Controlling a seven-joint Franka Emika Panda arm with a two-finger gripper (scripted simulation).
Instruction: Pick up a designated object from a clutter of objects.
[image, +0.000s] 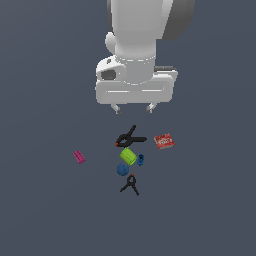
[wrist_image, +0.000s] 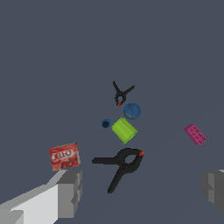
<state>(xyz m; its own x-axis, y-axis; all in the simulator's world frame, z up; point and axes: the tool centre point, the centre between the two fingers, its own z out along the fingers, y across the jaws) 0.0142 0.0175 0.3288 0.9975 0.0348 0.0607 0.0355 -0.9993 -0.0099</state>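
Dark-blue ball (image: 122, 170) untouched among the clutter.
End effector (image: 134, 108) hangs spread wide above, holding nothing; lime-green cylinder (image: 128, 156) sits just beside the ball.

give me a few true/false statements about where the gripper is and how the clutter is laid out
1. The gripper is open and holds nothing. True.
2. The dark-blue ball lies beside the lime-green cylinder. True.
3. The magenta block sits in the middle of the cluster. False: it lies apart, toward the exterior view's left.
4. The red flat box is stacked on the larger black clamp. False: it lies on the floor beside it, toward the exterior view's right.
5. A smaller black clamp lies near the ball, on the side away from the cylinder. True.
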